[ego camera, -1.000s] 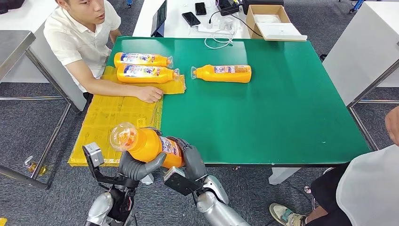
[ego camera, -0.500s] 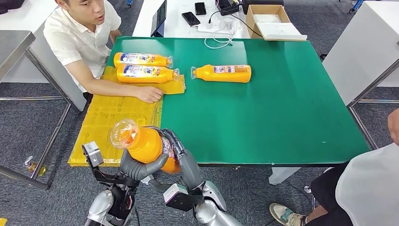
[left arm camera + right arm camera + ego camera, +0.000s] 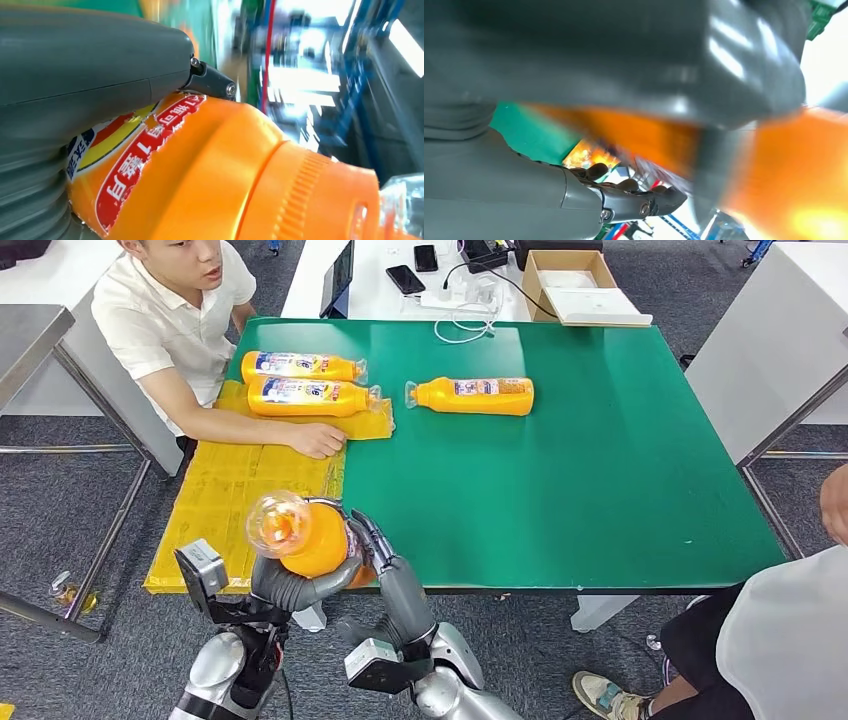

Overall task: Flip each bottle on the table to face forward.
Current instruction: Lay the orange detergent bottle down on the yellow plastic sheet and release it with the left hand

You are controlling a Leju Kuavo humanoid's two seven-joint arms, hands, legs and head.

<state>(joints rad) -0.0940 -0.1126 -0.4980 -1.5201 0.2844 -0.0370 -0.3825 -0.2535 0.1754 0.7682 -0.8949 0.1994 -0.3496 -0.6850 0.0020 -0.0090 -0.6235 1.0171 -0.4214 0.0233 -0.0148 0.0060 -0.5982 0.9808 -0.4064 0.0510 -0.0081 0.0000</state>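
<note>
The held bottle's (image 3: pixel 312 538) lower body is hidden by both hands (image 3: pixel 300 585) at 6 o'clock. Its label (image 3: pixel 125 165) is half covered, and the right wrist view is blurred.

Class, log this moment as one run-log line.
held bottle: lifted, near table edge | left hand: holds | right hand: open | lying bottles: three

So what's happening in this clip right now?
The robot has an orange bottle lifted off the table near its front left corner, left hand cradling it from below and right hand open against its side, clear cap end pointing up toward the camera. Three more bottles lie on their sides on the green table. A seated person's hand rests on the yellow mat.
</note>
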